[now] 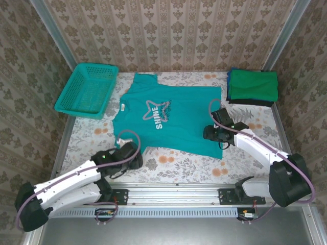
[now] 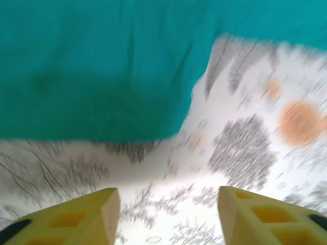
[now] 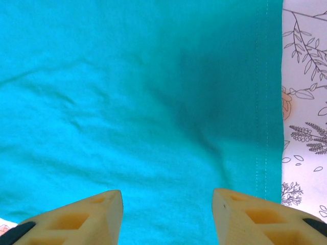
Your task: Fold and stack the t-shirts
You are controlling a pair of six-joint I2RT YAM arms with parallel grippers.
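Jaws of both grippers stand half open and empty: left gripper (image 2: 168, 204) over the floral tablecloth (image 2: 245, 153) just beside the near sleeve of the teal soft-cloth t-shirt with white star print (image 1: 168, 122), right gripper (image 3: 167, 204) above its hem. Shirt lies spread flat mid-table; green-topped folded t-shirt stack (image 1: 253, 84) sits at the far right corner. Judged light, limp, wrinkle-prone: pinch at sleeve edge and hem corner.

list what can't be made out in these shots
- Top view: folded stack, too small to count its layers.
- Left wrist view: teal t-shirt sleeve, smeared by motion blur.
- Right wrist view: right end effector, finger bases cut off by the bottom edge.
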